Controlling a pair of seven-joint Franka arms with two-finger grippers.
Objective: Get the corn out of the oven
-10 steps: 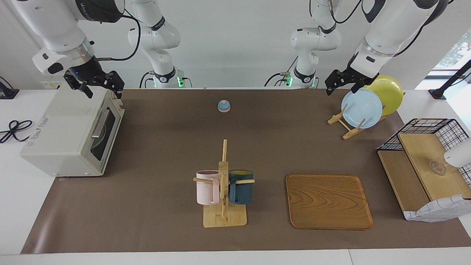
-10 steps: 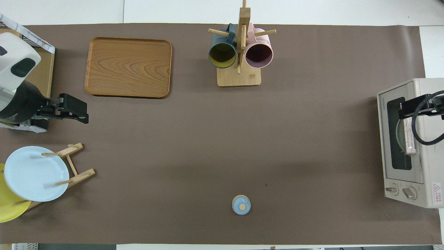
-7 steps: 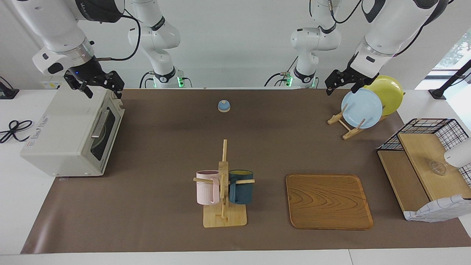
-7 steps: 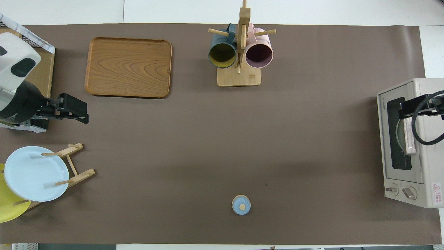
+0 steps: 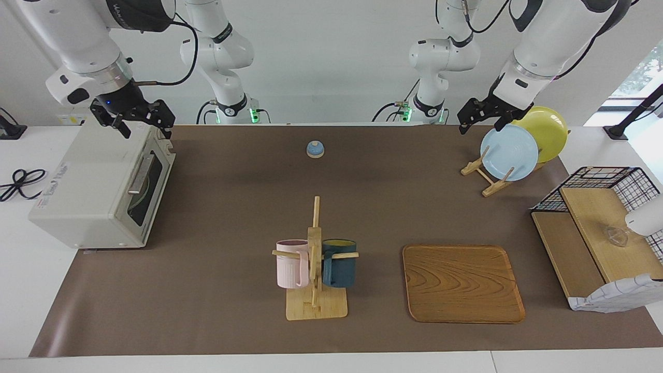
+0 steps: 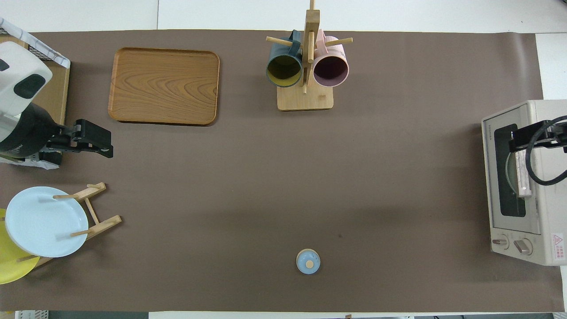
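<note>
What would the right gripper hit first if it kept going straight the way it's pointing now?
Probably the oven. The right gripper hangs over the oven's top edge above the door, fingers angled downward, so going straight on it would likely meet the top of the door; exact depth is unclear.

You had a matt brown paper-like sheet over the bench (image 5: 233,207). The oven (image 5: 88,191) looked like smooth off-white painted metal with a dark glossy glass door. At its three o'clock, the tray (image 5: 462,283) showed grained, satin-finished wood.
</note>
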